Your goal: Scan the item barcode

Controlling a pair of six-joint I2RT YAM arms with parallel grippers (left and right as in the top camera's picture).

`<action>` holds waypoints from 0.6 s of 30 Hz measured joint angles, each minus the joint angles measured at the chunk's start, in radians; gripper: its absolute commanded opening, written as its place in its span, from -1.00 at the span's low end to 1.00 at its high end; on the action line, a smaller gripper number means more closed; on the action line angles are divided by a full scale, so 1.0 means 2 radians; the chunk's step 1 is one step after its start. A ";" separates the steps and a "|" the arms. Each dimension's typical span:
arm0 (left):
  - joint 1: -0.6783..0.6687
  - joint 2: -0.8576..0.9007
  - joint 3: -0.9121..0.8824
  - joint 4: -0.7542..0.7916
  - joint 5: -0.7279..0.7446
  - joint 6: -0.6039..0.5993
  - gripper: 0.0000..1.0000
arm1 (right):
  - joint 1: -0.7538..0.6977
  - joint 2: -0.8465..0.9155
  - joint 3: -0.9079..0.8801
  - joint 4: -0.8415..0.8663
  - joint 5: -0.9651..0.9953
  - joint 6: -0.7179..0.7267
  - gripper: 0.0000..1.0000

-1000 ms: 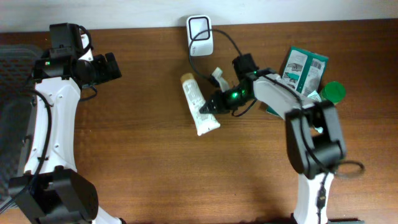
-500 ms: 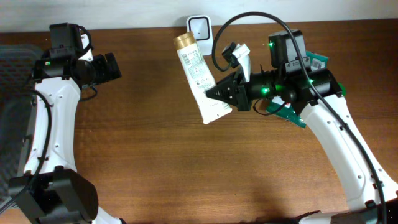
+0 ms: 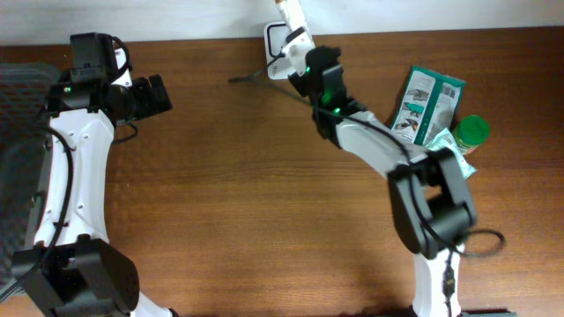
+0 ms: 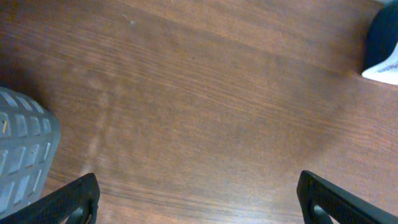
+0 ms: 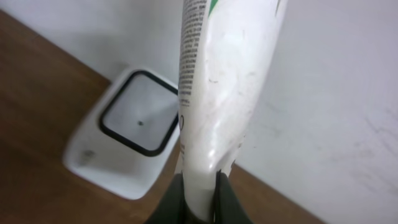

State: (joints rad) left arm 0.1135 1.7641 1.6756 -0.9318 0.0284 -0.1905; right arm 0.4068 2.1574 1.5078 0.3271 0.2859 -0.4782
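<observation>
As we looked at the white tube, we saw that it was off the table, held by its flat crimped end and standing almost upright in front of the pale wall. The right gripper was pressed together on that crimped end, with one dark finger on each side. Just below and beside the tube sat the white scanner, its black-framed window facing up, at the back edge of the table. The tube was near the window but not over the middle of it, and we could see some print only along one edge of the tube. We could not tell where the barcode was.

We judged that the picking up and carrying were done. What remained was to turn the printed side toward the window, get the reading, and then put the tube down.

Further out, the left gripper hung spread wide over bare wood, holding nothing, far from the scanner. A green box lay at the right side of the table.
</observation>
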 measured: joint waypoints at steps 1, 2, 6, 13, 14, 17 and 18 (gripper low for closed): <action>0.000 0.000 0.000 0.000 0.000 0.000 0.98 | 0.000 0.016 0.000 0.020 0.015 -0.025 -0.92; 0.000 0.000 0.000 0.000 0.000 0.000 0.98 | 0.000 0.038 0.000 0.048 0.035 -0.061 -0.92; 0.000 0.000 0.000 0.000 0.000 0.000 0.98 | 0.000 0.081 0.000 0.084 0.084 -0.178 -0.92; 0.000 0.000 0.000 0.000 0.000 0.000 0.98 | 0.001 0.086 0.000 0.075 0.102 -0.238 -0.92; 0.000 0.000 0.000 0.000 0.000 0.000 0.98 | 0.003 0.086 0.000 0.075 0.102 -0.238 -0.92; 0.000 0.000 0.000 0.000 0.000 0.000 0.98 | 0.016 0.086 0.000 0.082 0.104 -0.241 -0.92; 0.000 0.000 0.000 0.000 0.000 0.000 0.98 | 0.020 0.086 0.000 0.084 0.104 -0.241 -0.92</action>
State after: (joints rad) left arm 0.1135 1.7641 1.6756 -0.9314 0.0288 -0.1905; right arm 0.4461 2.3295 1.5074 0.4953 0.4934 -0.9611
